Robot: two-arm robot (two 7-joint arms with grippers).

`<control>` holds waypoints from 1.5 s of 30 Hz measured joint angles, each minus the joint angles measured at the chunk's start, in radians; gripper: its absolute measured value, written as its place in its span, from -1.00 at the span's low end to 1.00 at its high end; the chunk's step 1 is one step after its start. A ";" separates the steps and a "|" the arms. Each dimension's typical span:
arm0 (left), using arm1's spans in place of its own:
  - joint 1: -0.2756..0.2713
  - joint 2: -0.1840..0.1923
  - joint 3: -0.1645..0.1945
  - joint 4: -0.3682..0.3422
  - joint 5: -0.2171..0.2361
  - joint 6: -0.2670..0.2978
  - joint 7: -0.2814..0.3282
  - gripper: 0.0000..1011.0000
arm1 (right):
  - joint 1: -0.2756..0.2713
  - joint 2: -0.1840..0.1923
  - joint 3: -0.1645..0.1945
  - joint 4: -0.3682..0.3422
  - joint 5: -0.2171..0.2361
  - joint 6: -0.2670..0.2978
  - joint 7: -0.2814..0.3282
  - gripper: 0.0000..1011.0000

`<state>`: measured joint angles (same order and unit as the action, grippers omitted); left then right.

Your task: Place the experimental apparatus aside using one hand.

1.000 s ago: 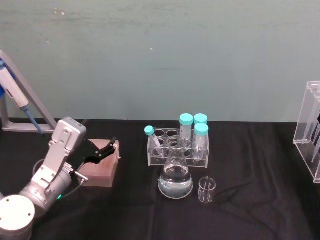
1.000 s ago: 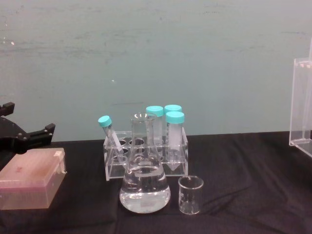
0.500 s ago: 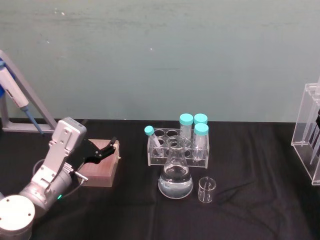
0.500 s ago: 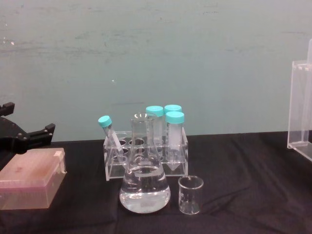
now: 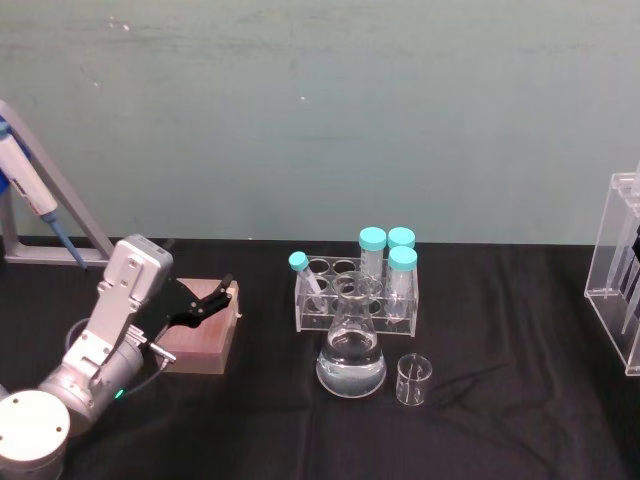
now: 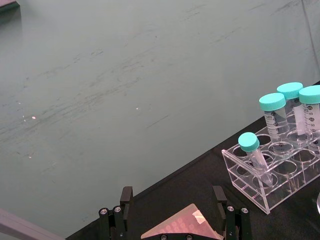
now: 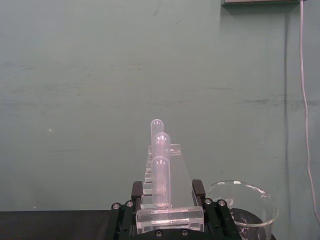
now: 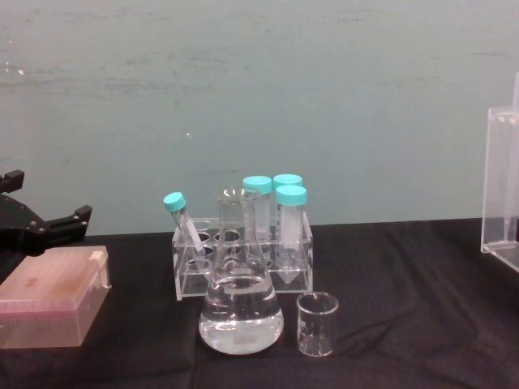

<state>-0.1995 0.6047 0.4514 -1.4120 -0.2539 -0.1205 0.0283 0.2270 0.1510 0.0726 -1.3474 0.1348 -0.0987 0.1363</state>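
2 grippers in play. Right gripper [image 7: 168, 189] is clamped on the tall clear acrylic stand of plastic pipettes [image 5: 622, 270] at the black table's [image 5: 500, 330] far right. That's well apart from the clear conical flask of liquid [image 5: 351, 358] and the small glass beaker [image 5: 413, 380]. Those 2 sit just beside each other mid-table, in front of a clear tube rack [image 5: 322, 318]. Left gripper [image 5: 216, 297] hangs wide open over a pink box [image 5: 208, 340].

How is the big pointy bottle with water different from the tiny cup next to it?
The conical flask is taller than the small beaker. The flask has a wide bottom and narrow neck; the beaker has straight sides. The flask holds clear liquid; the beaker looks empty. Both are clear and upright.
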 joint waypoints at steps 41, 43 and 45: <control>0.000 0.000 0.000 0.000 0.000 0.000 0.000 0.98 | -0.002 0.013 0.001 0.013 -0.007 0.009 0.004 0.20; 0.000 0.000 0.000 0.000 0.000 0.000 0.000 0.98 | -0.003 0.013 0.000 0.013 -0.007 0.010 0.004 0.20; 0.000 0.000 0.000 0.000 0.000 0.000 0.000 0.98 | -0.003 0.013 0.000 0.013 -0.007 0.013 0.004 0.20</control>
<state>-0.1995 0.6047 0.4514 -1.4120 -0.2538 -0.1205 0.0283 0.2236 0.1636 0.0725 -1.3344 0.1273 -0.0857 0.1406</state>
